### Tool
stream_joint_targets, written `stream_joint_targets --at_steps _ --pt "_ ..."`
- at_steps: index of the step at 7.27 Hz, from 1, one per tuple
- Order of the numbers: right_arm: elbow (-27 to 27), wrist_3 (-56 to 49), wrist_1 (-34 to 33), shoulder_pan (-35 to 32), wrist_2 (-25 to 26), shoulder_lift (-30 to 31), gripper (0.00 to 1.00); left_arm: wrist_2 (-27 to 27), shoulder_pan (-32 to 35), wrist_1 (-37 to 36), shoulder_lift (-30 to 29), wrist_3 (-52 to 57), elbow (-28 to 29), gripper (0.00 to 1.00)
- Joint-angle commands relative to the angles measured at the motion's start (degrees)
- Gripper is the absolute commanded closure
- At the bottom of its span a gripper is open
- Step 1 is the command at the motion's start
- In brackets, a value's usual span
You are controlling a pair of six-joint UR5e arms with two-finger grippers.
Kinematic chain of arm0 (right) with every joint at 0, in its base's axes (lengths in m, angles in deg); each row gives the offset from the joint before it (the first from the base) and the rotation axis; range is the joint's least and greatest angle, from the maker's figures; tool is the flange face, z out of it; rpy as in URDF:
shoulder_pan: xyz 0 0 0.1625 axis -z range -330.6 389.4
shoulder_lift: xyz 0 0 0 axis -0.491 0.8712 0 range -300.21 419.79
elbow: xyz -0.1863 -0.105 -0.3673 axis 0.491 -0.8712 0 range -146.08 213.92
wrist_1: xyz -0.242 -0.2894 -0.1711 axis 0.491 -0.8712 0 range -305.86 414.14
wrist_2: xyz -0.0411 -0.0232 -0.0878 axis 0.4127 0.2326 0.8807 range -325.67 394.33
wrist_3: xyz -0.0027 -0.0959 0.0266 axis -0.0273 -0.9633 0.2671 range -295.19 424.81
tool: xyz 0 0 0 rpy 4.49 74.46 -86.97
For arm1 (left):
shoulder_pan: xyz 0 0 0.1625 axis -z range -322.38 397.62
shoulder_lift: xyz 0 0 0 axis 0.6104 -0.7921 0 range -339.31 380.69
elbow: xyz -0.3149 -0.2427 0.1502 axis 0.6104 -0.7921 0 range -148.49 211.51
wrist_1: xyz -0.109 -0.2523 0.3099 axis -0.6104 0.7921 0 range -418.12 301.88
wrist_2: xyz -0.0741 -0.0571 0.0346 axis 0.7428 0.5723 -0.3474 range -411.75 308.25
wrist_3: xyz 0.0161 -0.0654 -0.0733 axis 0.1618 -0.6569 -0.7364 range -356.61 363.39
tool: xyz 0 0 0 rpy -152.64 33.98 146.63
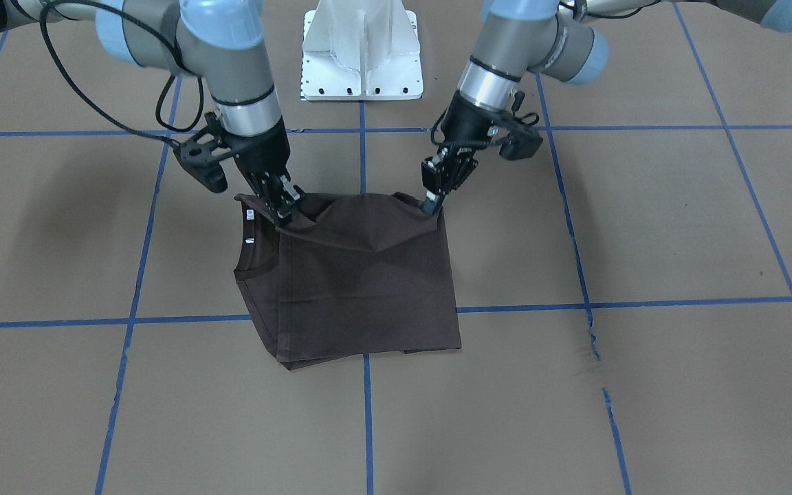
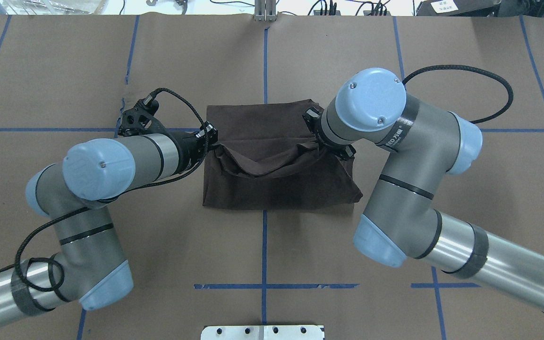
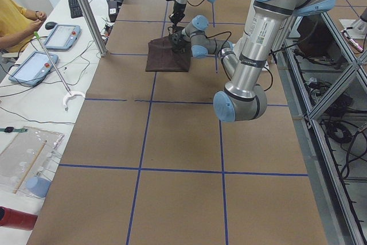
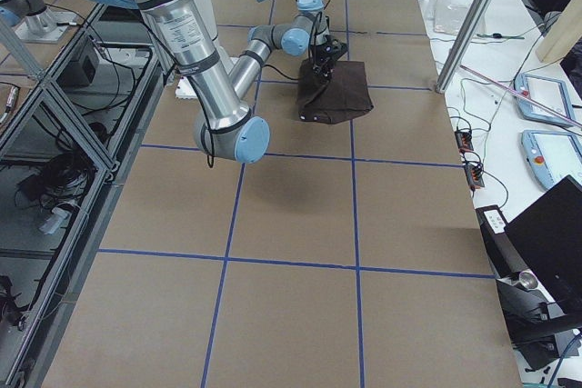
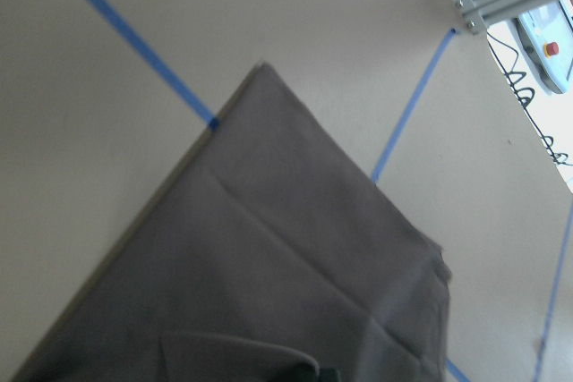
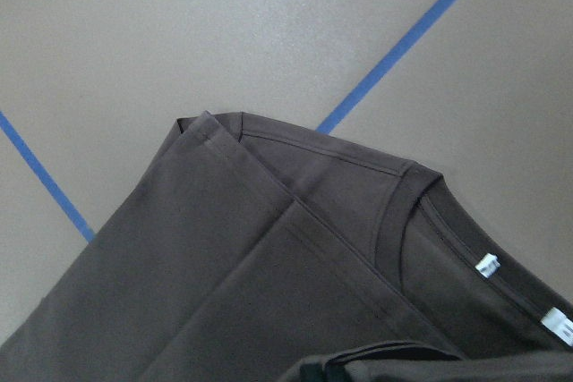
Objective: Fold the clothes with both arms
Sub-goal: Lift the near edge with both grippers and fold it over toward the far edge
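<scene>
The dark brown t-shirt (image 1: pixel 361 289) lies folded on the table, and also shows from overhead (image 2: pixel 276 189). Its collar and white neck tags (image 1: pixel 249 234) are on the robot's right side, and the tags also show in the right wrist view (image 6: pixel 488 266). My left gripper (image 1: pixel 432 204) is shut on one corner of the top layer's edge nearest the robot. My right gripper (image 1: pixel 284 214) is shut on the other corner. Both hold that edge well off the table, and it sags between them (image 2: pixel 265 165). From overhead, the right gripper is mostly hidden under its wrist.
The white base pedestal (image 1: pixel 363 51) stands just behind the shirt. Blue tape lines (image 1: pixel 361 137) cross the brown table cover. An operator (image 3: pixel 17 18), tablets (image 3: pixel 31 67) and a metal post (image 3: pixel 86 10) are along the table's far side.
</scene>
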Motion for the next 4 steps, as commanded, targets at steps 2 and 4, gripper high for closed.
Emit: stream_joint_targets --at_steps 2,4 --pt "-38.49 -11.32 24.98 -10.64 -5.06 -13.45 0.42 0.19 11.42 12.85 -9.53 8.96 25.37 0.01" --pt "-40.77 -21.94 26.2 -16.49 -10.03 -14.65 0.0 3.97 14.02 13.42 -9.46 13.14 24.73 0.0"
